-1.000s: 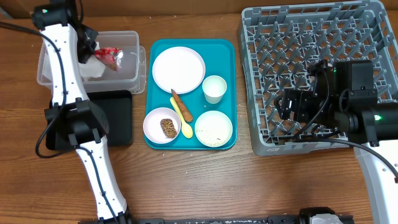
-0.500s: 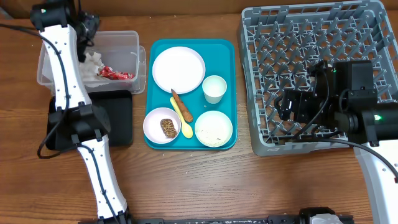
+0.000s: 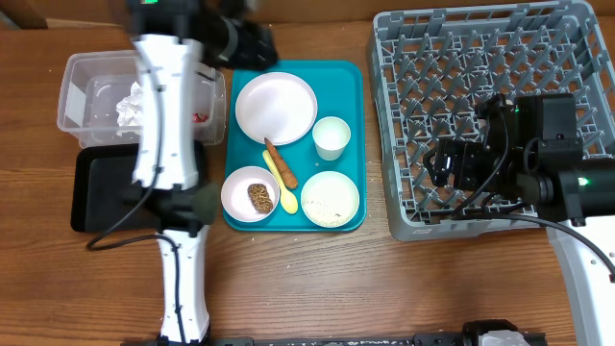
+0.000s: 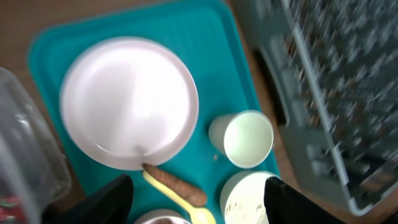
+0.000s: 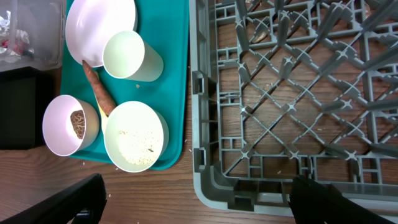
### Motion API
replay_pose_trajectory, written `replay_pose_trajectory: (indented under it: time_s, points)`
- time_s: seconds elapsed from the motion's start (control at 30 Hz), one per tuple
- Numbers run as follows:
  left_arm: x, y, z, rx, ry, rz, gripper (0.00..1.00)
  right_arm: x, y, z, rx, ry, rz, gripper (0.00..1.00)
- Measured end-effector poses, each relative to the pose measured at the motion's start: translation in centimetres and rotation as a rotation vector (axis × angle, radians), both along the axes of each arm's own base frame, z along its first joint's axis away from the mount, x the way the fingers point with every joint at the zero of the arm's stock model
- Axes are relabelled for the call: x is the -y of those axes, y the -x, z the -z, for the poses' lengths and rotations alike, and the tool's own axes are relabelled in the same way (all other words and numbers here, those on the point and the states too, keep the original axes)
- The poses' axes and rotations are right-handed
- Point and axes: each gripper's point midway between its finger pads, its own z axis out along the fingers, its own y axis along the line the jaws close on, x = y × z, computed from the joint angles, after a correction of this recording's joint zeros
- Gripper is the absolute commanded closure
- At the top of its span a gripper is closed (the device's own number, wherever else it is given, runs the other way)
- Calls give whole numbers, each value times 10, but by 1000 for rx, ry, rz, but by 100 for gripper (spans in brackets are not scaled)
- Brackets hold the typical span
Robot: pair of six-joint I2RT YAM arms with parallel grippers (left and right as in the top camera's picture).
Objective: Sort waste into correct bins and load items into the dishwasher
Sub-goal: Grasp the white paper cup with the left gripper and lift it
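My left gripper [image 4: 198, 202] hangs open and empty above the teal tray, over the white plate [image 4: 129, 102], white cup [image 4: 245, 138], carrot stick [image 4: 177, 185] and yellow spoon [image 4: 186, 210]. From overhead it sits at the tray's far edge [image 3: 252, 43]. One small bowl [image 3: 252, 194] holds a brown lump and another bowl [image 3: 330, 199] holds rice grains. The crumpled napkin [image 3: 130, 101] and red wrapper [image 3: 199, 117] lie in the clear tub [image 3: 82, 72]. The black tray [image 3: 101, 187] is beside the tub. My right gripper [image 5: 202, 202] stands open and empty over the near-left corner of the grey dish rack [image 5: 292, 93].
The teal tray [image 3: 351, 82] lies between the bins and the dish rack [image 3: 490, 58]. My left arm's white links [image 3: 168, 125] cross over the tub and black tray. Bare wooden table [image 3: 336, 279] runs along the front.
The left gripper opened and let the red wrapper drop into the clear tub, then swung right to hover over the teal tray. The right arm has not moved.
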Motion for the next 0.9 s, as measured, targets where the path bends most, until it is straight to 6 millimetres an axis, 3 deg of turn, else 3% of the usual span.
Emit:
replay_pose_trajectory:
  time_s: [0.03, 0.13, 0.17, 0.33, 0.43, 0.53, 0.57, 0.6, 0.63, 0.73, 0.9]
  points:
    - [19, 9, 20, -52, -40, 57, 31, 0, 0, 0, 0, -1, 0, 3]
    - [51, 31, 68, -171, -151, 168, 32, 0, 0, 0, 0, 0, 0, 3]
    - [67, 47, 90, -228, -198, 239, 34, 0, 0, 0, 1, -1, 0, 3]
    - [92, 60, 145, -263, -313, 341, 39, 0, -1, 0, 3, -1, 0, 3]
    - [88, 54, 162, -254, -353, 317, 40, 0, 0, 0, 2, -1, 0, 3]
    - [83, 44, 177, -240, -369, 272, 52, 0, 0, 0, 2, -1, 0, 3]
    - [82, 41, 181, -234, -371, 255, 59, 0, 0, 0, 2, -1, 0, 3]
    - [83, 38, 185, -229, -369, 243, 72, 0, 0, 0, 1, -1, 0, 3]
    - [83, 34, 189, -221, -363, 219, 94, 0, 0, 0, -1, 0, 0, 3]
    - [81, 36, 203, -250, -363, 171, 96, 0, 0, 0, -2, 0, 0, 3]
    - [81, 46, 191, -320, -320, 120, 96, -4, -9, -4, 34, -19, -9, 3]
